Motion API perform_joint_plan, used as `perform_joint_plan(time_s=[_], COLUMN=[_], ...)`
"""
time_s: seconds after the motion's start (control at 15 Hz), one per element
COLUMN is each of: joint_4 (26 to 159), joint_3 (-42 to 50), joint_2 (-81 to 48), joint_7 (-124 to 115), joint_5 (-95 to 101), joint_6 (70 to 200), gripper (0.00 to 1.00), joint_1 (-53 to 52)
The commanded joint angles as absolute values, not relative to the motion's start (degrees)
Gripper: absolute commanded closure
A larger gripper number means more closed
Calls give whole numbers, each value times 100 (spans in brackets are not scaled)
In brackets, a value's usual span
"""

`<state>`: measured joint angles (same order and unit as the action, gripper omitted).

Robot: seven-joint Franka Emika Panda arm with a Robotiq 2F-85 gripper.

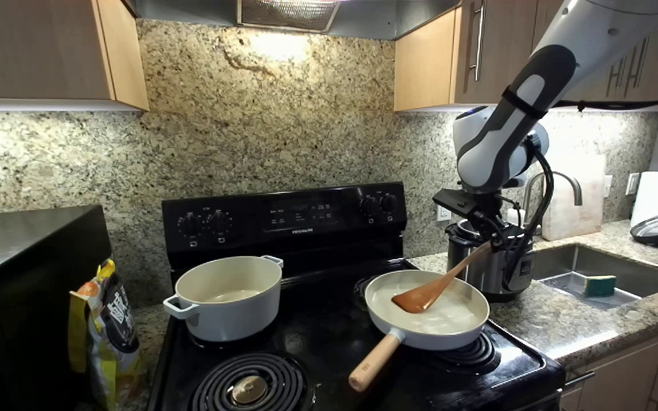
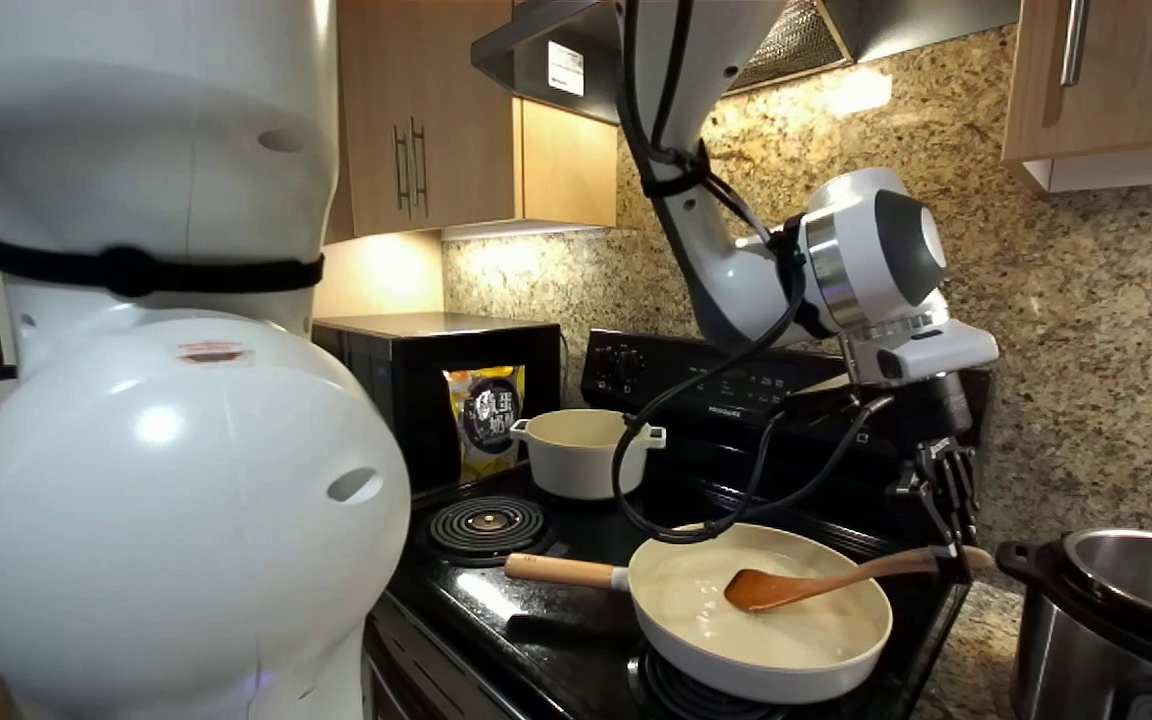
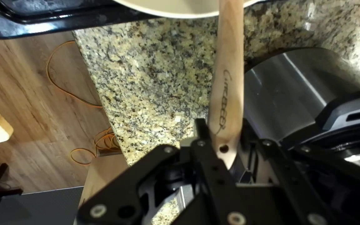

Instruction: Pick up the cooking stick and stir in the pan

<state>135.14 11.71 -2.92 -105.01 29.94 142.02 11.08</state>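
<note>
1. Spatula (image 1: 440,283): wooden, tilted, blade inside the pan (image 1: 437,342); contact with its floor unclear.
2. Gripper (image 3: 223,129): closed around the spatula's handle, near its end.
3. Stove (image 1: 329,337): black, bearing the pan and a separate white pot (image 1: 232,314).
4. Steel cooker (image 1: 472,283): on the counter (image 1: 540,322), beside the stove.

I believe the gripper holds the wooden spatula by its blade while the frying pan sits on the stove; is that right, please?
Not quite: the wrist view shows the gripper holding the wooden spatula by its handle end, not its blade; the rest stands.
</note>
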Motion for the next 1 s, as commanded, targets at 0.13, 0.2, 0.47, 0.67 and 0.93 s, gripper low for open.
perform_joint_plan(time_s=[0.13, 0.2, 0.47, 0.67, 0.93], joint_4=[13572, 13595, 13835, 14013, 14105], joint_3=[1089, 1106, 1181, 1261, 1381], joint_2=[-358, -366, -206, -99, -2], joint_7=[-10369, -10350, -10194, -10256, -10333], joint_5=[3032, 3075, 3223, 3616, 4031], joint_6=[13995, 14009, 14014, 13917, 13742], gripper=[90, 90, 90, 90, 90], joint_1=[860, 847, 857, 887, 1003])
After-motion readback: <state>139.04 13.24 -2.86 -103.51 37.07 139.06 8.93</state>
